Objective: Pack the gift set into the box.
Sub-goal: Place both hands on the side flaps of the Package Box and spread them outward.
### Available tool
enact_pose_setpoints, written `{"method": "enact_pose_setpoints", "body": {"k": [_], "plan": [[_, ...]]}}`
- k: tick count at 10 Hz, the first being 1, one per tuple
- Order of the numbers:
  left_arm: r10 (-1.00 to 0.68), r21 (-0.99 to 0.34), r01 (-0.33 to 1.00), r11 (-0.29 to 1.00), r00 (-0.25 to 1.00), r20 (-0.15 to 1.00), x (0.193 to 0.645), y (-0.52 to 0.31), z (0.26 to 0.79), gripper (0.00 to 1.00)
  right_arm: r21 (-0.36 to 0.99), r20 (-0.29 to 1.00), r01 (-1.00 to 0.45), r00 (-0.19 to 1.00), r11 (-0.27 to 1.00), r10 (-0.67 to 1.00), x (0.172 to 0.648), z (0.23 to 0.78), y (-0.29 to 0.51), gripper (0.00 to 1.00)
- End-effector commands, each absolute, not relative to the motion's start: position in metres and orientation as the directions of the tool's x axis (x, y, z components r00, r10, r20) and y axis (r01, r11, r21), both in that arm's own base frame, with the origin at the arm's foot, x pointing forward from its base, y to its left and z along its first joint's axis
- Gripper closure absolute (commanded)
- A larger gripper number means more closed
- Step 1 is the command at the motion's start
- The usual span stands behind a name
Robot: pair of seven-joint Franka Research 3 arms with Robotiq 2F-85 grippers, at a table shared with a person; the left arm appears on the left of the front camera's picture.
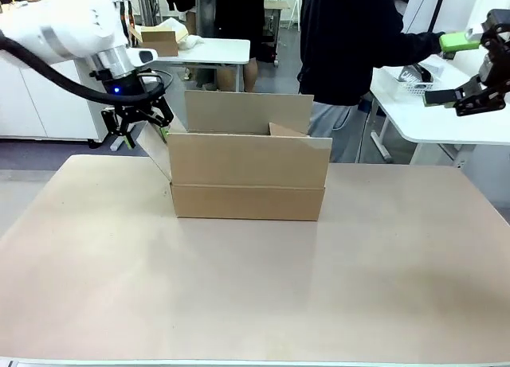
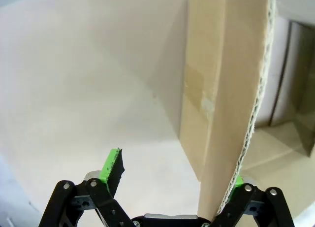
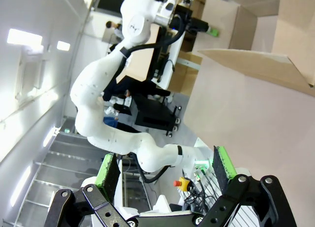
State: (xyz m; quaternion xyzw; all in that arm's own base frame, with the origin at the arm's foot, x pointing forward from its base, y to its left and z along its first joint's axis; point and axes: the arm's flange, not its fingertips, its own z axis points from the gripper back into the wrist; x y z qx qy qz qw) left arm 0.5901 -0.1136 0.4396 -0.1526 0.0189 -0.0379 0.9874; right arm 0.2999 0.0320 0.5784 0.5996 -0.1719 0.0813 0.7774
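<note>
Table [image 1: 255, 303] bears the box [image 1: 249, 180] (open-topped); left fingers [image 2: 112, 169] spread astride its side flap [image 2: 231, 89]; right fingers [image 3: 108, 170] spread, empty.

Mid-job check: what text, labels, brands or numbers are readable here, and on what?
Nothing readable.
Box: plain brown, no print.
Small dark mark on the left arm: too blurred to read.
White marks on a dark item on the side table: too blurred.
</note>
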Motion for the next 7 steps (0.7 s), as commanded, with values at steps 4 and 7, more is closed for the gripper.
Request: {"method": "enact_pose_setpoints", "body": {"k": [4, 7], "plan": [[-0.124, -0.396, 0.112, 0.911, 0.992, -0.005, 0.590, -0.105, 0.434, 0.00, 0.899, 0.393, -0.363, 0.916, 0.245, -0.082, 0.303, 0.579, 0.034, 0.00], [-0.124, -0.396, 0.112, 0.911, 0.992, -0.005, 0.590, -0.105, 0.434, 0.00, 0.776, 0.492, -0.425, 0.870, 0.466, -0.027, 0.316, 0.614, 0.063, 0.00]]}}
